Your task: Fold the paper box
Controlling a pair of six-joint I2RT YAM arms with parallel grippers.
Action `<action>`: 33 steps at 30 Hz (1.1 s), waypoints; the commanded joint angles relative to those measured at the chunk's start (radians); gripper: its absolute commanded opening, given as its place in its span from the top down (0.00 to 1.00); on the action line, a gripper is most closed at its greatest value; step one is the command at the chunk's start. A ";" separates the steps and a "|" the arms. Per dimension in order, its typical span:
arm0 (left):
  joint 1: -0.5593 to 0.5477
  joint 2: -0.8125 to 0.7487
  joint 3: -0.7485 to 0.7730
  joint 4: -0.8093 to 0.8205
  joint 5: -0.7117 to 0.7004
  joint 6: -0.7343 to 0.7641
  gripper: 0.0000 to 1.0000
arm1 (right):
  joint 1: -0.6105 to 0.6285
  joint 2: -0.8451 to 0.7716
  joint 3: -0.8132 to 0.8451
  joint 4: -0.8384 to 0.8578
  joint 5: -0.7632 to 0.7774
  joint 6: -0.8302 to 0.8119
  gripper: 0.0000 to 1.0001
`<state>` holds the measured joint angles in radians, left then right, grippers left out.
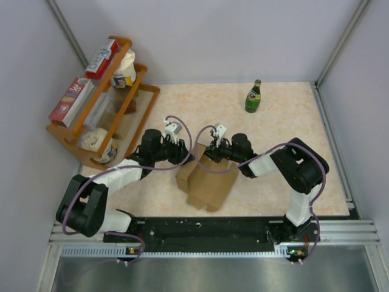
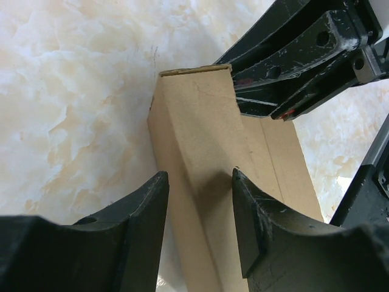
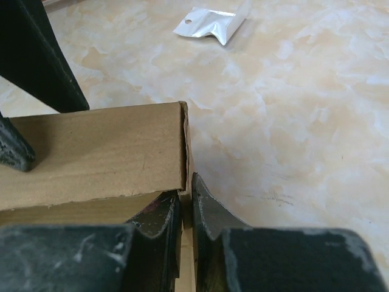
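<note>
Overhead and wrist views of the folding station. The table (image 1: pixel 206 106), topped in pale marbled stone, carries everything. A wooden rack (image 1: pixel 73 145) stands at its far left corner, holding red-and-white cartons (image 1: pixel 100 58) and white tubs. The left arm (image 1: pixel 115 176) rises from its base at the near edge, doubles back at the elbow near the left edge, and reaches rightward toward the table's middle. The right arm (image 1: pixel 292 164) mirrors it, with its elbow high by the right edge and its forearm stretched leftward. The paper box (image 1: pixel 209 182), plain brown cardboard and partly folded, lies between the two arms, somewhat nearer the near edge than the far one, with its far end under both wrists. A green bottle (image 1: pixel 253 97) stands upright near the far edge, right of centre and well apart from the box. The left gripper (image 2: pixel 199 176) hangs over the box's left raised side with its fingers spread, one on each side of the cardboard ridge; whether the pads touch the cardboard cannot be told. The right gripper (image 3: pixel 186 191) meets the box at the corner of an upright panel, its fingers pressed almost together and pinching the thin cardboard edge between them. In the right wrist view, a small white packet (image 3: pixel 209 21) lies flat on the table beyond the box.
</note>
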<state>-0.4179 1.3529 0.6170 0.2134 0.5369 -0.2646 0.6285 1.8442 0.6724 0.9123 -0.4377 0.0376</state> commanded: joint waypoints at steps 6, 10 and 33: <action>0.002 0.026 -0.003 0.021 0.038 -0.001 0.50 | 0.051 0.000 0.078 -0.070 0.142 -0.031 0.97; 0.002 0.029 -0.003 0.023 0.040 -0.002 0.50 | 0.069 0.000 0.082 -0.081 0.192 -0.076 0.99; 0.060 -0.337 0.027 -0.035 -0.161 -0.110 0.44 | 0.079 -0.255 0.223 -0.747 0.229 -0.246 1.00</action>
<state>-0.3641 1.0916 0.5888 0.2020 0.4438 -0.3397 0.6987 1.6848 0.7837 0.4248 -0.2436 -0.1356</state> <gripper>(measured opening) 0.541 0.062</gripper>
